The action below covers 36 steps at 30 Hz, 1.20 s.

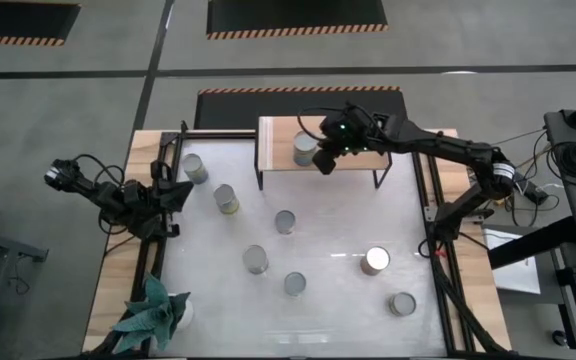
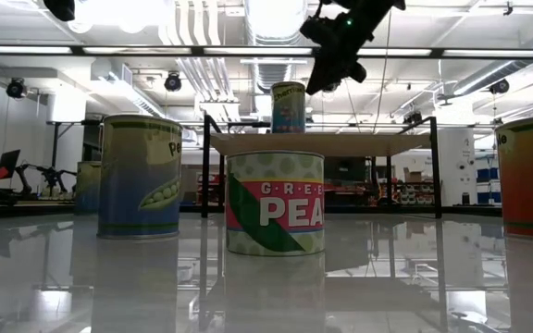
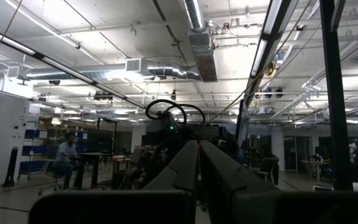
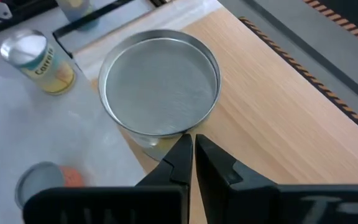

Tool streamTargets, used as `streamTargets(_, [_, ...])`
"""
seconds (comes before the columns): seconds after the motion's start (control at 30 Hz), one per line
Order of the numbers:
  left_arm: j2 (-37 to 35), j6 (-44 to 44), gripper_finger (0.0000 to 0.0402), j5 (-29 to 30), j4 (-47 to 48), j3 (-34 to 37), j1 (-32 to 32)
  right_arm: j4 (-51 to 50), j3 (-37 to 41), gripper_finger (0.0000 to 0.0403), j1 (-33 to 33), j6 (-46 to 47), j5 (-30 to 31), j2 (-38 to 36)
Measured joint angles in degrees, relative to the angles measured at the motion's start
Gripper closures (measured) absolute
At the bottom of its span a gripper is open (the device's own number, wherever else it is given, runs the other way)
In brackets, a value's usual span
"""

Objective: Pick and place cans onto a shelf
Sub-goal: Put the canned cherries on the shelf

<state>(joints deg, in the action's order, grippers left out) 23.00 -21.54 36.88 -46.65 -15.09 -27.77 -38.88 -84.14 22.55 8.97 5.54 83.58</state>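
Note:
One can (image 1: 305, 148) stands upright on the left end of the light-wood shelf (image 1: 358, 160); in the right wrist view (image 4: 160, 87) I look down on its silvery top. My right gripper (image 1: 325, 163) is shut and empty. It hovers above the shelf just to the can's right, and the low view (image 2: 327, 83) shows its fingertips level with the can's upper part. Several more cans stand on the white tabletop, such as one (image 1: 285, 221) near the middle. My left gripper (image 1: 183, 192) is shut and empty at the table's left edge.
Cans stand at the table's left (image 1: 196, 168) (image 1: 227, 198), middle (image 1: 256, 260) (image 1: 295, 284) and right front (image 1: 374, 261) (image 1: 401, 304). A teal spiky plant (image 1: 153, 310) stands at the near left corner. The shelf's board is bare to the right of its can.

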Motion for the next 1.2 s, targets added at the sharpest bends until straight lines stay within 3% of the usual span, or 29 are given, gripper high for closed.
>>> streamTargets(0.37, [0.0,0.0,0.0402,0.0,-0.1,0.0,0.0,-3.1,1.0,0.0394,-0.5,0.0,0.5,-0.3])
streamTargets(0.73, [0.0,0.0,0.0402,0.0,0.0,0.0,0.0,12.2,2.3,0.0394,-0.5,-5.7,1.0,5.2])
streamTargets(1.2, [0.1,0.2,0.0402,0.0,0.0,0.0,0.0,15.4,2.3,0.0394,-0.6,-10.4,0.9,8.0])
